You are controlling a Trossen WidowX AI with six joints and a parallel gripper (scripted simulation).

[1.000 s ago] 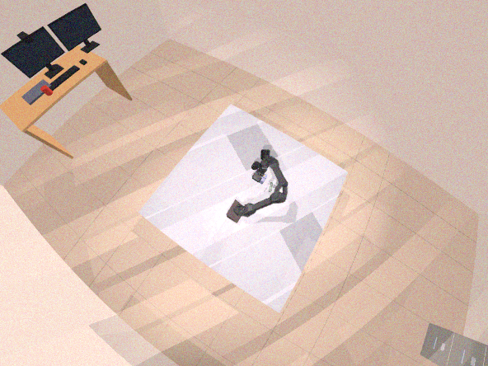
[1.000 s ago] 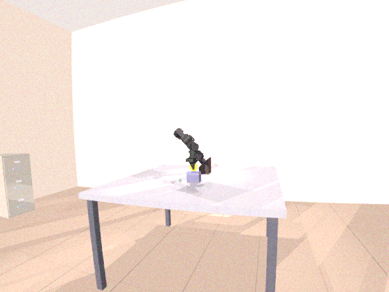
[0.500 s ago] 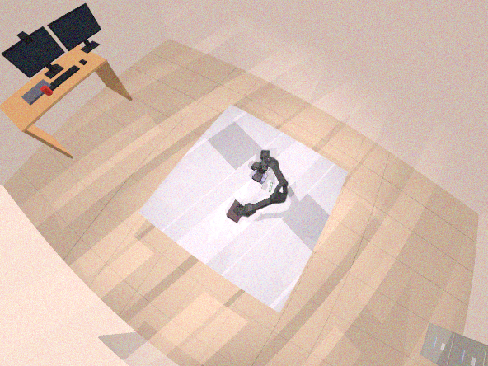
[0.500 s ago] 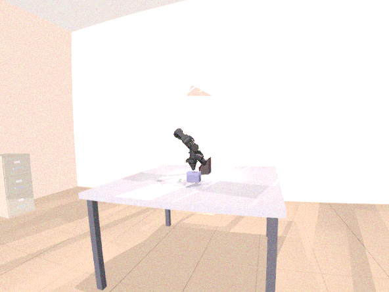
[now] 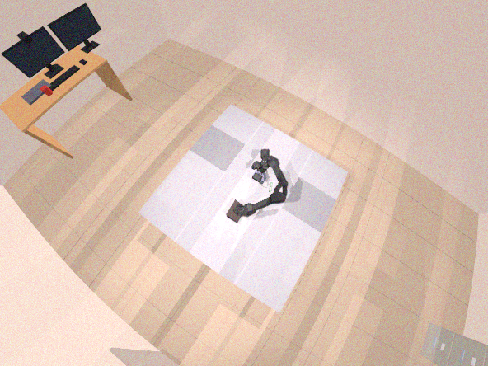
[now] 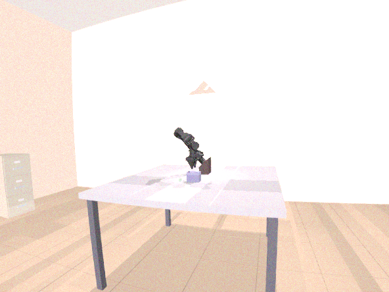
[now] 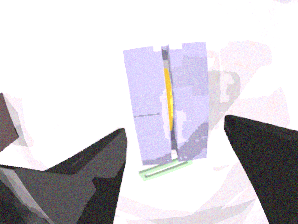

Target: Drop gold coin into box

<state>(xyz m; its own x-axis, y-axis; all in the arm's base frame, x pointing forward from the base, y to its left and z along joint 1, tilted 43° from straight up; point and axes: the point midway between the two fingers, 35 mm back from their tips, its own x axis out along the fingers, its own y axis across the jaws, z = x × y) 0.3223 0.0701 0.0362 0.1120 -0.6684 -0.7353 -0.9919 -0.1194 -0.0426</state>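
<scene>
The box (image 6: 194, 177) (image 7: 147, 90) looks pale lavender and stands closed on the table. In the wrist view a thin gold strip of the coin (image 7: 169, 100) shows along the slot, lengthwise within it; no gold shows above the lid in the exterior view. How deep the coin lies is hard to tell. My gripper (image 6: 192, 166) (image 7: 176, 128) is open above the box, its black fingers wide apart with nothing between them. The holder (image 5: 270, 187) (image 6: 180, 179) (image 7: 142, 175) looks pale green and empty, close beside one end of the box.
The white table (image 5: 185, 194) (image 6: 230, 200) carries the arm's dark brown base block (image 5: 234, 214) (image 6: 205, 167) beyond the box in the exterior view. A desk (image 5: 88, 68) with two monitors and a grey cabinet (image 6: 14, 184) stand away from the table.
</scene>
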